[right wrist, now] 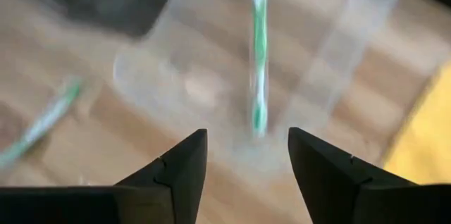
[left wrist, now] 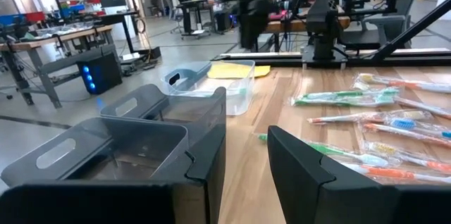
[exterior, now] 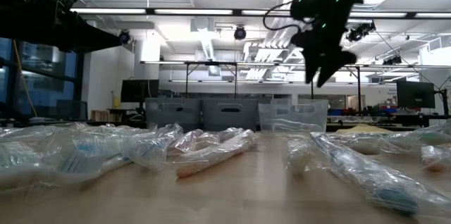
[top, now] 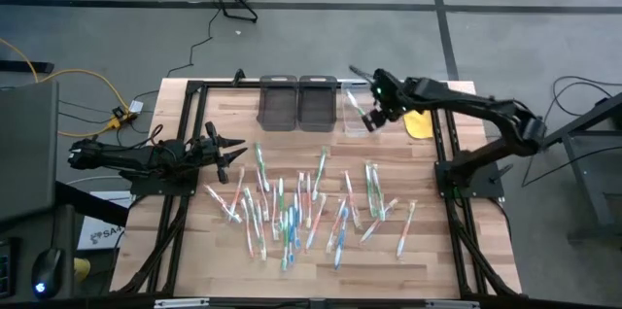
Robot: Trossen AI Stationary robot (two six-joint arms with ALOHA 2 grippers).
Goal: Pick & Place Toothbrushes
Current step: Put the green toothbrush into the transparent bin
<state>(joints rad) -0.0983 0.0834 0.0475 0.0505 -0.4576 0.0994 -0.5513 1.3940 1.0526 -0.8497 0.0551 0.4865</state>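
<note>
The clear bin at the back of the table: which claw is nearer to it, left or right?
Right. The right claw hangs open directly above the clear bin. The left claw waits far off at the table's left side, beyond the two grey bins.

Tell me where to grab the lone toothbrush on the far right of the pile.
Take that toothbrush at mid-handle, coming straight down from above. It lies flat, slightly apart from its neighbours, so gripper fingers set across the thin handle should have room either side. The right gripper, now over the clear bin, is nearer.
</note>
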